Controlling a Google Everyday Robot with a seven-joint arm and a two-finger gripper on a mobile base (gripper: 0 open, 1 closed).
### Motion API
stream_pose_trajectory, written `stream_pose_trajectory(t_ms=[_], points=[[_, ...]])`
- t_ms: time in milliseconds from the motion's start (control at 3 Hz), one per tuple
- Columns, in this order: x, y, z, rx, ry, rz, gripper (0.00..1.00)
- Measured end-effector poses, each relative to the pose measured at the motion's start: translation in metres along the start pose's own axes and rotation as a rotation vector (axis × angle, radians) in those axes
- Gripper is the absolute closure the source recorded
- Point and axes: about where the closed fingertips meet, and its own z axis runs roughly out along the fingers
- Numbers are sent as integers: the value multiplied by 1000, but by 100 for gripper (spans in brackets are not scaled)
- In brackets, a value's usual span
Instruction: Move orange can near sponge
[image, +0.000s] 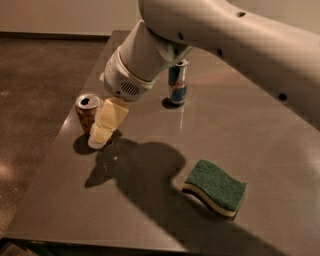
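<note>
The orange can (85, 113) stands upright near the left edge of the grey table (150, 220), its silver top open. My gripper (101, 134) hangs from the white arm, right against the can's right side and partly in front of it, well above the tabletop. The sponge (216, 187), green face up over a yellow layer, lies flat at the front right, well apart from the can.
A slim blue and silver can (177, 82) stands upright behind the arm near the table's middle back. The white arm (225, 40) spans the upper right of the view. The table's left edge runs close beside the orange can, with dark floor beyond.
</note>
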Motion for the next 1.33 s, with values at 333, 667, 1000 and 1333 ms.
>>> stream_pose_trajectory(t_ms=[333,667,1000,1333], points=[[-2,-3,10,-17,16,-3,0],[-5,-2,15,-37,24,-7,18],[-11,3,16,-61,16,-23,42],[-14,4,11,-77,7,-23,65]])
